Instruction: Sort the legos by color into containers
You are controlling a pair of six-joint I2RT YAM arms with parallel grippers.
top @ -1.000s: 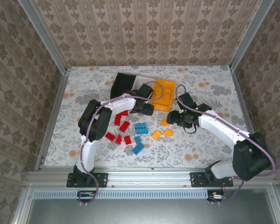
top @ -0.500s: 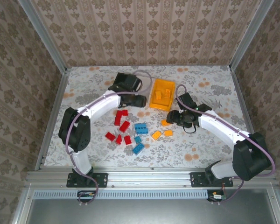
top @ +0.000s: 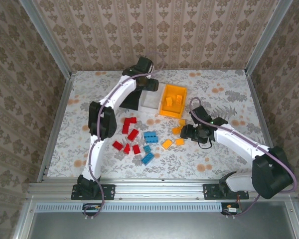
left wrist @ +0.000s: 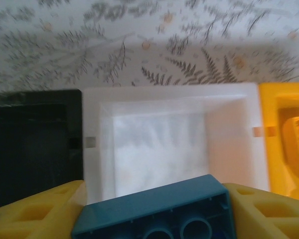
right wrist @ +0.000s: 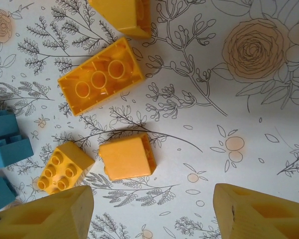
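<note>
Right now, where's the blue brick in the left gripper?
In the left wrist view the blue brick sits in the left gripper at bottom centre, before the white bin, which lies between the black bin and the orange bin.

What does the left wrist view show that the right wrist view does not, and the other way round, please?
Left wrist view: the left gripper shut on a blue brick, held before the empty white bin, with the black bin at the image's left and the orange bin at its right.
Right wrist view: the right gripper open above loose orange bricks on the table, with blue bricks at the image's left edge.
Both: yellow fingers along the bottom edge and the floral table surface.
</note>
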